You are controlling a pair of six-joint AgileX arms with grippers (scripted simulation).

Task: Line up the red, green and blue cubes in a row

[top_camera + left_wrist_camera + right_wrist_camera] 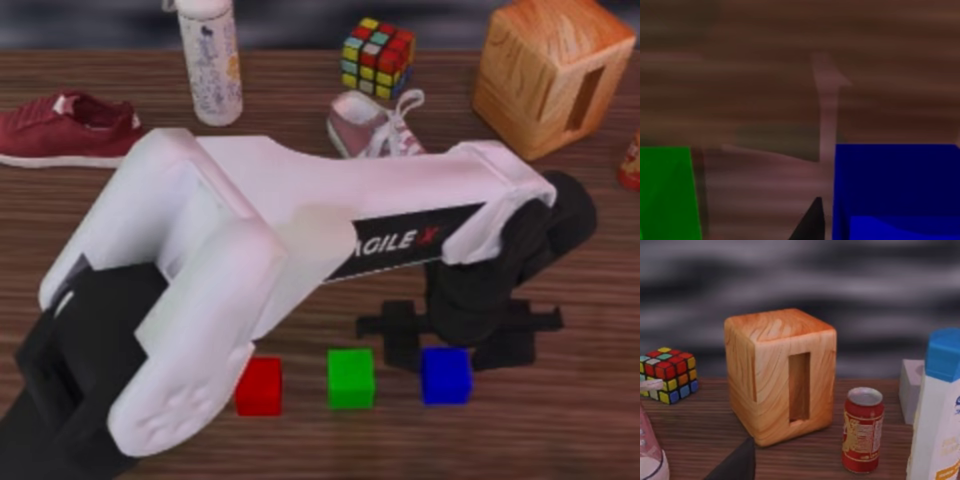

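Near the table's front edge, a red cube (259, 386), a green cube (351, 378) and a blue cube (446, 376) stand in a row with small gaps between them. My left arm reaches across the table, and my left gripper (447, 345) is open just over the blue cube with a finger on either side. In the left wrist view the blue cube (895, 190) sits beside one dark fingertip (812, 222) with a thin gap, and the green cube (665, 192) lies farther off. My right gripper (800, 477) is outside the top view, parked and open, with one finger (737, 465) showing.
At the back stand a wood-grain box with a slot (553, 72), a multicoloured puzzle cube (378, 57), a pink sneaker (375, 127), a white bottle (208, 60) and a dark red shoe (65, 130). A red can (862, 430) and a blue-capped bottle (937, 410) show beside the box.
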